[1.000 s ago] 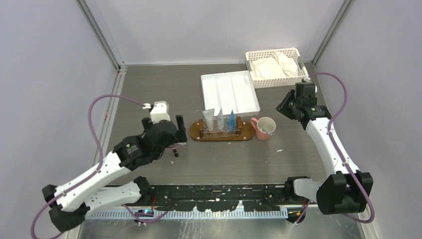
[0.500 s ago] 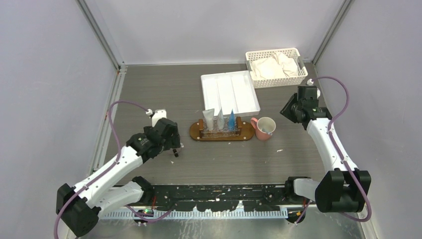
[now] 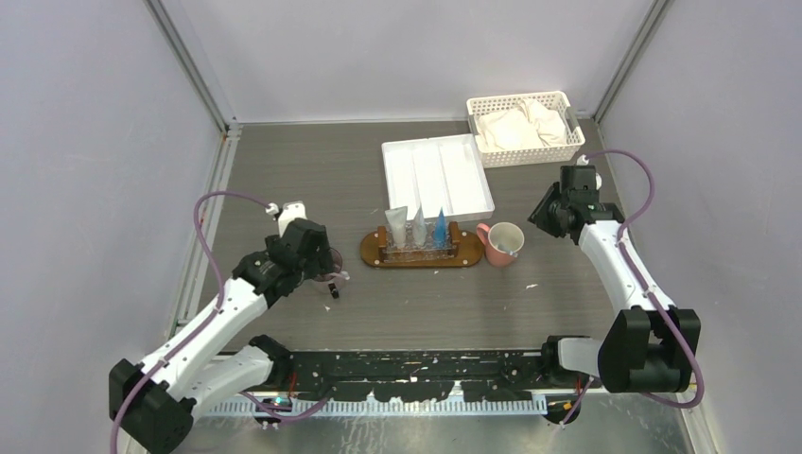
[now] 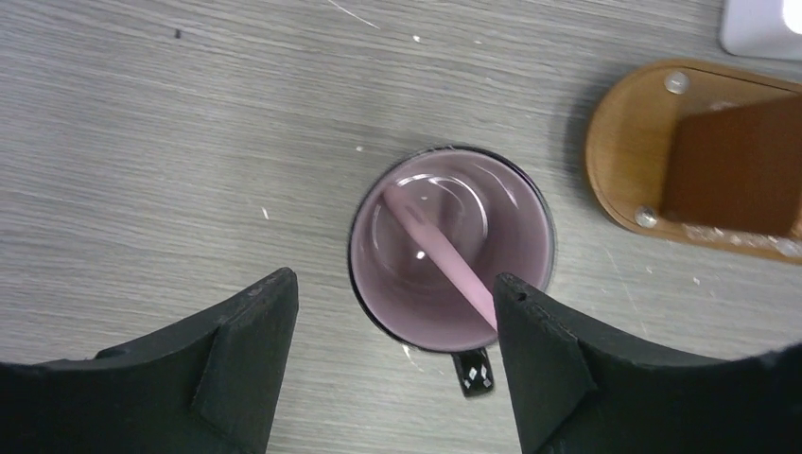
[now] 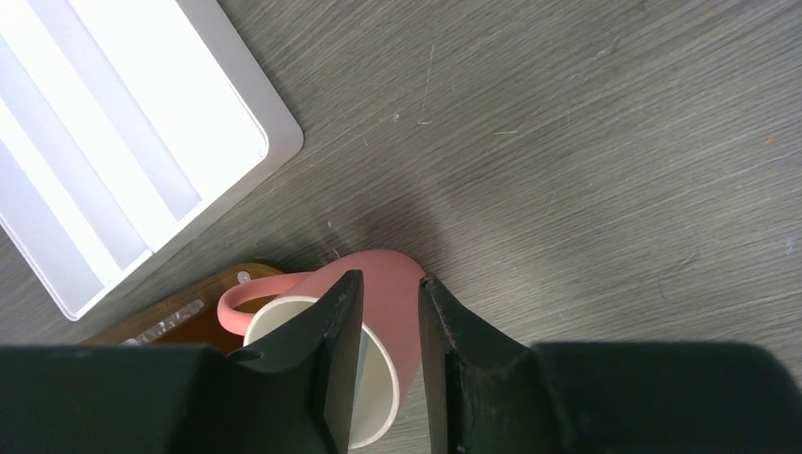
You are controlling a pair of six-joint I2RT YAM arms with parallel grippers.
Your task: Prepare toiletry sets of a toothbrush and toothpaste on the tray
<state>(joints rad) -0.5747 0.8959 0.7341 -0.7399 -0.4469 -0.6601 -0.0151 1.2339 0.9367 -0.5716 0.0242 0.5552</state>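
Left gripper point(image 4: 394, 282) open wide, hanging at a slant over the dark mug point(image 4: 515, 227), one finger on each side of it. Can't tell if the right finger touches the rim; the left one is clear of it.
Toothbrush point(image 4: 440, 255) is pink and lies slanted inside that mug, upper end against the rim on the handle side. It's not on the tray.
Dark mug stands on the worktop point(image 4: 189, 142), near the left end of the tray point(image 4: 610, 142) but apart from it.

Top view: tray point(image 3: 371, 252) is the brown oval mid-worktop, with three tubes point(image 3: 418, 226) upright in a row on it. Two are white-grey, and the blue one is at the right end.
Pink mug point(image 3: 501, 243) sits just beside the tray's right end, handle toward the tray.

Right gripper point(image 5: 390, 282) has its fingers nearly together, with a narrow gap and nothing in it. It's off the worktop, to the right of the pink mug, not touching it.

White tray point(image 3: 437, 175) is behind the brown one. Basket point(image 3: 570, 121) with white cloth sits in the far right corner.
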